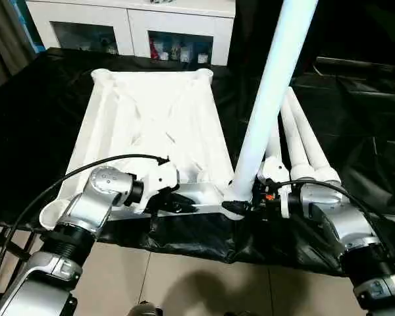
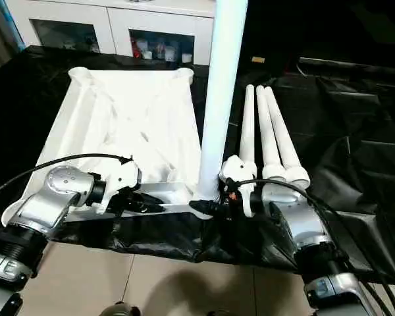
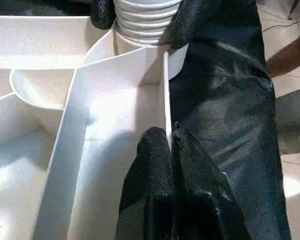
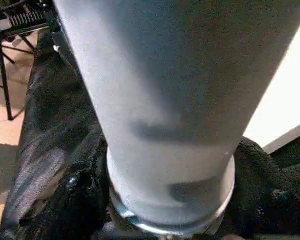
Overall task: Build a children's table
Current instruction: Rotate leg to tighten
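The white tabletop (image 1: 151, 112) lies underside up on the black-covered table, ribs and corner sockets showing. One white leg (image 1: 270, 92) stands upright in the near right corner socket. My right gripper (image 1: 240, 204) grips its base, with a black finger (image 3: 102, 12) on each side of the leg's ribbed end (image 3: 145, 22). My left gripper (image 1: 184, 204) is at the tabletop's near edge. Its fingertips (image 3: 157, 145) are shut on the thin rim wall (image 3: 166, 90), a short way from that socket.
Three more white legs (image 2: 270, 131) lie side by side on the black cover, right of the tabletop. A white cabinet (image 1: 131, 26) with glass fronts stands behind the table. The table's front edge and tiled floor (image 1: 184, 283) are just below my arms.
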